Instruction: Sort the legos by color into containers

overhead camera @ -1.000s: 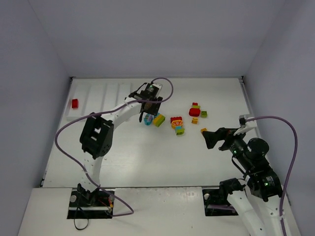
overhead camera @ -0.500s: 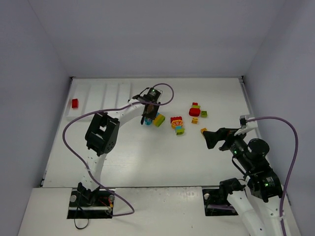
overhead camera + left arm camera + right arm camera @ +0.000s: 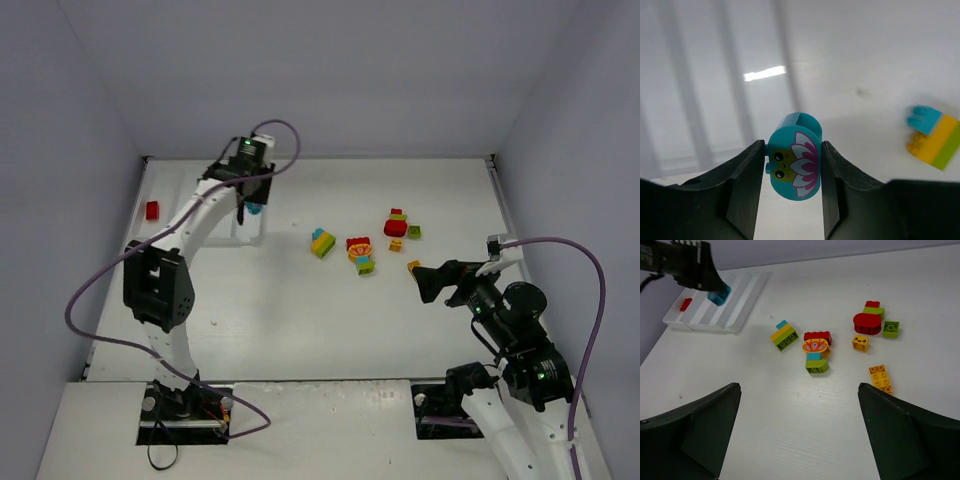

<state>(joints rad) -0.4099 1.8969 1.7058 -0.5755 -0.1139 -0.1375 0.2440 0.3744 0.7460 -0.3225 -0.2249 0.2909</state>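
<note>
the flat white plastic tray (image 3: 190,195) lies at the far left of the white table (image 3: 300,320), its four compartments side by side. a small red brick (image 3: 152,210) sits in the leftmost one. the left gripper (image 3: 247,203) grips a rounded cyan brick (image 3: 792,157) above the tray's right side. right of the tray lies a cyan-yellow-green clump (image 3: 322,242), with a red-orange-green clump (image 3: 360,253) just beside it. further right sits a rounded red clump (image 3: 396,224), a small yellow brick (image 3: 396,245) in front of it and a green brick (image 3: 414,232) to its right. a flat orange brick (image 3: 413,266) lies just beyond the right gripper (image 3: 422,283).
</note>
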